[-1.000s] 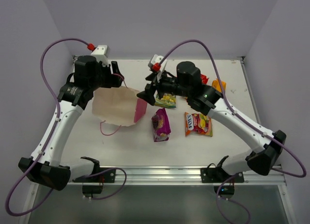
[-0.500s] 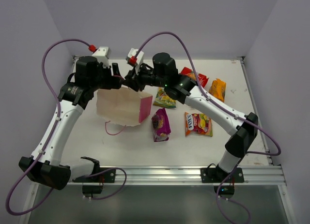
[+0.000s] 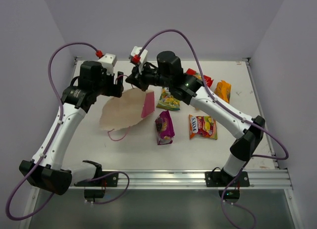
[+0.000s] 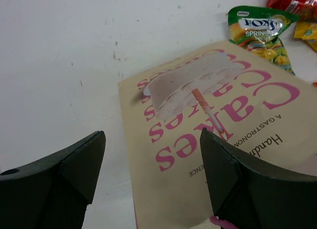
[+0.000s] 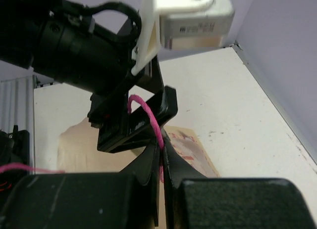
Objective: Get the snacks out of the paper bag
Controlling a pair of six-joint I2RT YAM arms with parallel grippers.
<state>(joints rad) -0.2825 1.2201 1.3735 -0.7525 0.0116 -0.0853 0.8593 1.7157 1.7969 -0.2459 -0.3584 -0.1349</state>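
R fingers pinch paper bag cord; L fingers apart.

Right pincer now tight on bag cord

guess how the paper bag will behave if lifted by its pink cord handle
Probably floppy: the paper bag looks bowed. Likely light, being thin paper. Hung from the cord handle pinched in the right pincer, it may swing and sag.

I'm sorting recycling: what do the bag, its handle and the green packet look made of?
The bag: tan printed paper, seemingly, matte without glare. Its cord handle: pink twisted string, probably. The green packet: glossy film, likely plastic, with glare.
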